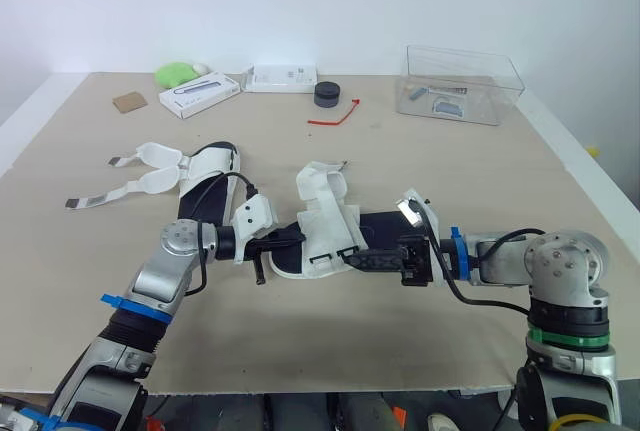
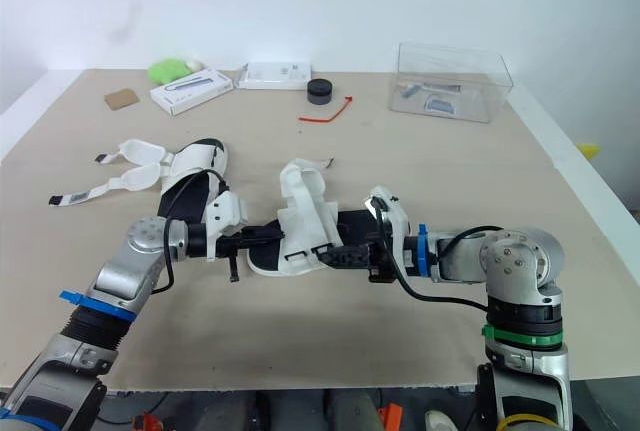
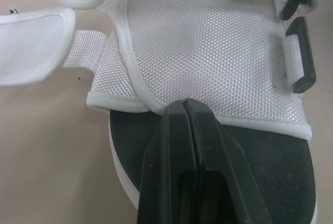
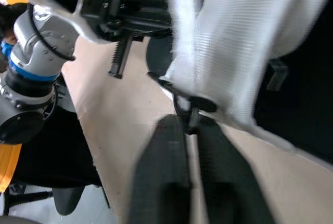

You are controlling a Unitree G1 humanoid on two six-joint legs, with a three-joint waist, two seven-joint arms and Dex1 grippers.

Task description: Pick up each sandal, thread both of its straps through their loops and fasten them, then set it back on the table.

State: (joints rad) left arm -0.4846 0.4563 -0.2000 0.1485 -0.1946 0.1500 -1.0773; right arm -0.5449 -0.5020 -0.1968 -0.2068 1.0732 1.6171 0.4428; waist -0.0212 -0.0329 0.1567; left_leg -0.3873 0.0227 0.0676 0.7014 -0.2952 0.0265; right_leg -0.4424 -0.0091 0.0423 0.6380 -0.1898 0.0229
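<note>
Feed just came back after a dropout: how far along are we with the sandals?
Done: nothing yet. In hand: the near sandal, with the left gripper jaws shut on its mesh edge and the right gripper jaws closing on a dark strap tip coming through a black loop; its straps stand unfastened. Left: finish threading and fasten those, then the far sandal with its spread straps.

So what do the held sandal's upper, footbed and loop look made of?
Upper: white woven mesh fabric, matte, grid texture visible, bound edges. Footbed: black, matte, finely pebbled, likely foam or rubber. Loop: black, smooth, rigid-looking, probably plastic.
</note>
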